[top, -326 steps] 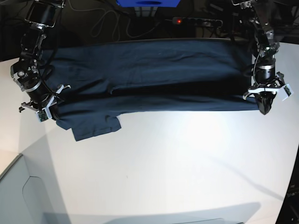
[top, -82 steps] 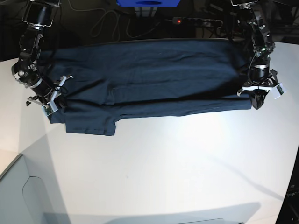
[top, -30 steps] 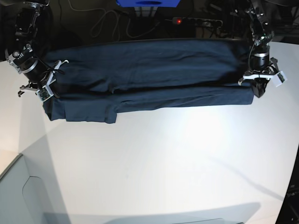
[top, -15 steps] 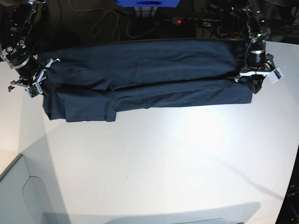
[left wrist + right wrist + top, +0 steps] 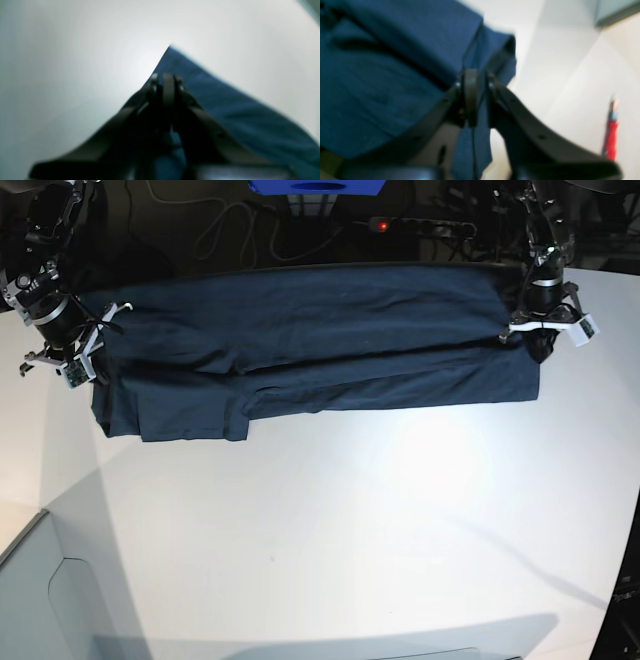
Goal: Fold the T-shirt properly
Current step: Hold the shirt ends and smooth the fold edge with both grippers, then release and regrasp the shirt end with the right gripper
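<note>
The dark navy T-shirt lies lengthwise along the far side of the white table, with its near part folded over and a sleeve poking out at the front left. At the shirt's right end, my left gripper is shut on the cloth. In the left wrist view its fingertips meet over blue fabric. My right gripper sits at the shirt's left end. In its wrist view the jaws stand only a slit apart, with a thin cloth edge running between them.
Behind the table are a power strip with a red light, cables and a blue box. A grey panel sits at the front left corner. A blurred red object lies on the table beside the right gripper.
Both grippers have moved toward the table's far edge, drawing the shirt's ends with them. The folded front part now lies flatter and wider. The right gripper's jaws are still slightly apart.
</note>
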Controlling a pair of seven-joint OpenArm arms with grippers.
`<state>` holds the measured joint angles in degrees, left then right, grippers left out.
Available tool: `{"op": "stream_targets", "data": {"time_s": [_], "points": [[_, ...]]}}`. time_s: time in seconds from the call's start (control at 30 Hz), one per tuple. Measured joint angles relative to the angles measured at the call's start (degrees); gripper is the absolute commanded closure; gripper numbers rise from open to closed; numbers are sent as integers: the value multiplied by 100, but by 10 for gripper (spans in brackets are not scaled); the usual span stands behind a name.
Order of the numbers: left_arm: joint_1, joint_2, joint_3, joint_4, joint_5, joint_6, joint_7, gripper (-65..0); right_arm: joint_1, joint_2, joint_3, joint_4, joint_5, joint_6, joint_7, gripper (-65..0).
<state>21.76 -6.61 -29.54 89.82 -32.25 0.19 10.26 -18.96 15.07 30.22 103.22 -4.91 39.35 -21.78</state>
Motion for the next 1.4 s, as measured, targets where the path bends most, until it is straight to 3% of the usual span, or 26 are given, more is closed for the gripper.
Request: {"op": "stream_targets", "data": {"time_s": [0.1,0.37,0.53,0.67,0.9,1.2,1.33,1.4], "points": [[-4,-2,0,-138,2,0,-7,0,-2,-17,-162,151,11,2,-11,-174],[-142,-4,4,-385,4,-2,-20,0,61,-15,-162,168,-13,0,-46,-261],[-273,-33,4,-640,0,-20,-107,0,481,-11,-393,94,-9,-9,-52,-354],[-302,-42,7,-675,0,-33,-127,0,1250,-48,-592,-459,-2,46,-772,-416],[-369,-7,11,-680,7,-31,-114,0,2680,-188,-651,-2079,-28,46,-1475,-425],[-459,-22,11,-691,26,-20,-39,0,3410,-181,-651,-3797,22,46,-1408,-424],[-461,-20,11,-691,26,-20,-39,0,3491,-179,-651,-4094,-39,46,-1322,-422],[-461,-17,11,-691,24,-20,-42,0,3473,-175,-651,-4094,-17,46,-1150,-391]]}}
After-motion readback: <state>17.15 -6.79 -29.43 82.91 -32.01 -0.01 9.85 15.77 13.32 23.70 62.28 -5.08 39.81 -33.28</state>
